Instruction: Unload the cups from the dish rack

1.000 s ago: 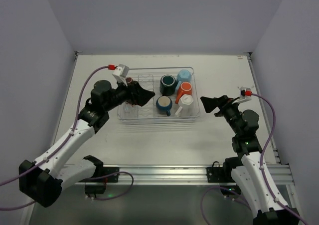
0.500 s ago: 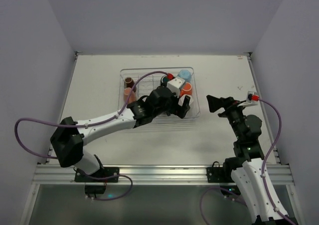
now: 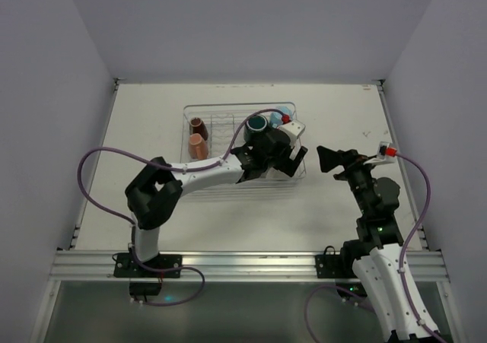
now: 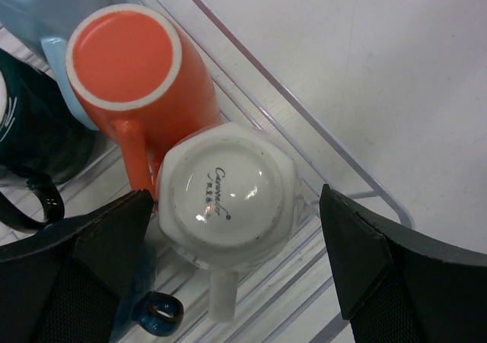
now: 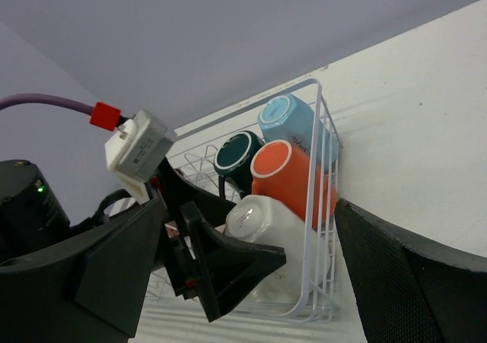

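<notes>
The left gripper (image 4: 232,215) hangs with its black fingers spread wide, one on each side of the upturned white mug (image 4: 228,195) at the centre of the wrist view; whether they touch it cannot be told. The orange mug (image 4: 141,69) stands bottom-up just beside it toward the upper left, with the light blue mug (image 4: 46,8) and dark teal mug (image 4: 30,122) beyond and a navy mug's handle (image 4: 156,312) at the lower edge. All sit in the right end of the dish rack (image 3: 221,119); a brown tumbler (image 3: 197,122) and a pinkish tumbler (image 3: 198,141) stand at its left end. The right gripper (image 3: 329,159), also spread open, hovers over the table (image 3: 342,115) right of the rack.
</notes>
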You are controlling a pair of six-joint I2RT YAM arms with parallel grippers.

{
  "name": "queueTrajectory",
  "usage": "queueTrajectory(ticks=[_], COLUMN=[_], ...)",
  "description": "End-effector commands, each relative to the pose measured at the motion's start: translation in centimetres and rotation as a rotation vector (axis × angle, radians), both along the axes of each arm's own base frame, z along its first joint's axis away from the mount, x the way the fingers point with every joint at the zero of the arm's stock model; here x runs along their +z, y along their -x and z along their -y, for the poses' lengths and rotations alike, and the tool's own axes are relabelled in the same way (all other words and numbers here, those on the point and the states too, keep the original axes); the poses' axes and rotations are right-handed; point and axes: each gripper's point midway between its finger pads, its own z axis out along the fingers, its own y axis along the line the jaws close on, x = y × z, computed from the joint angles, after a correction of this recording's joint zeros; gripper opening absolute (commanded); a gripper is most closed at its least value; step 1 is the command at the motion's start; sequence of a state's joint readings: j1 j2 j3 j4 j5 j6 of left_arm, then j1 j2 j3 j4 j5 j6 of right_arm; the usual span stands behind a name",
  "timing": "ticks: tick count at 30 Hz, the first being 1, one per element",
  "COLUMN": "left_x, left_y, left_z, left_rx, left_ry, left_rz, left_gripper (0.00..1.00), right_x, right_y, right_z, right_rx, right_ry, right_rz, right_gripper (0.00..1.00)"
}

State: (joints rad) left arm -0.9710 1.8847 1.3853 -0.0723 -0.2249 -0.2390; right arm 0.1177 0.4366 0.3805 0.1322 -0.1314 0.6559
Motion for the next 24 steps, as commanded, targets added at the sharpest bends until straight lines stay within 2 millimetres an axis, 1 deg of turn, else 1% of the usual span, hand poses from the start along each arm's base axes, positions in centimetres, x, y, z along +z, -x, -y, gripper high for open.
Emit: queueTrajectory(ticks=[1, 4, 5, 7, 8, 10, 11, 13, 14, 15, 17, 18, 19, 20, 22, 23, 24], left_x=[0.3, -0.7, -0.8, -1.1, -0.8, -0.4, -0.1, 1.5, 2.8, 4.6, 7.1, 9.3, 10.7, 12.8, 15.4, 17.5, 18.0], left_y=[-1.2, -1.4, -1.4, -1.5, -1.5, -1.5, -1.6, -1.5, -1.7, -1.6, -1.7, -1.5, -1.6, -1.4, -1.3, -1.1, -0.8], left_z=[0.9, 1.1, 1.1, 1.0, 1.0, 0.9, 0.8, 0.5, 0.7, 0.5, 0.4, 0.0, -0.2, -0.9, -1.6, -2.6, -3.0], left_rx=[0.006, 0.007, 0.008, 0.015, 0.017, 0.02, 0.027, 0.034, 0.039, 0.04, 0.05, 0.056, 0.061, 0.075, 0.094, 0.111, 0.113], left_ry=[-0.008, -0.022, -0.024, -0.028, -0.021, -0.012, -0.008, 0.021, 0.057, 0.091, 0.147, 0.185, 0.217, 0.253, 0.31, 0.352, 0.373], left_rz=[0.038, 0.032, 0.033, 0.034, 0.038, 0.046, 0.053, 0.074, 0.1, 0.123, 0.163, 0.19, 0.215, 0.243, 0.287, 0.313, 0.316], left_gripper=[1.0, 0.99, 0.91, 0.83, 0.69, 0.52, 0.41, 0.34, 0.31, 0.3, 0.28, 0.27, 0.27, 0.26, 0.24, 0.23, 0.22], right_x=[0.9, 0.7, 0.7, 0.6, 0.5, 0.5, 0.5, 0.6, 0.6, 0.6, 0.6, 0.5, 0.4, 0.5, 0.8, 1.0, 1.2], right_y=[0.0, -0.1, -0.1, -0.1, -0.2, -0.2, -0.2, -0.2, -0.3, -0.3, -0.4, -0.5, -0.5, -0.5, -0.4, -0.3, -0.2], right_z=[-0.2, -0.4, -0.5, -0.6, -0.7, -0.8, -0.7, -0.7, -0.6, -0.7, -0.9, -1.2, -1.4, -1.5, -2.1, -2.3, -2.6], right_rx=[0.012, 0.024, 0.027, 0.036, 0.039, 0.044, 0.042, 0.041, 0.038, 0.039, 0.052, 0.068, 0.078, 0.087, 0.12, 0.133, 0.15], right_ry=[-0.006, -0.004, -0.004, -0.003, -0.002, -0.001, -0.001, -0.001, 0.002, 0.002, 0.0, 0.002, 0.0, -0.003, -0.008, -0.021, -0.031], right_rz=[0.029, 0.021, 0.02, 0.015, 0.009, 0.011, 0.011, 0.012, 0.015, 0.015, 0.01, 0.001, -0.005, -0.007, -0.005, -0.002, 0.002], right_gripper=[0.97, 0.96, 0.96, 0.96, 0.96, 0.96, 0.96, 0.96, 0.96, 0.96, 0.96, 0.96, 0.96, 0.96, 0.96, 0.96, 0.95])
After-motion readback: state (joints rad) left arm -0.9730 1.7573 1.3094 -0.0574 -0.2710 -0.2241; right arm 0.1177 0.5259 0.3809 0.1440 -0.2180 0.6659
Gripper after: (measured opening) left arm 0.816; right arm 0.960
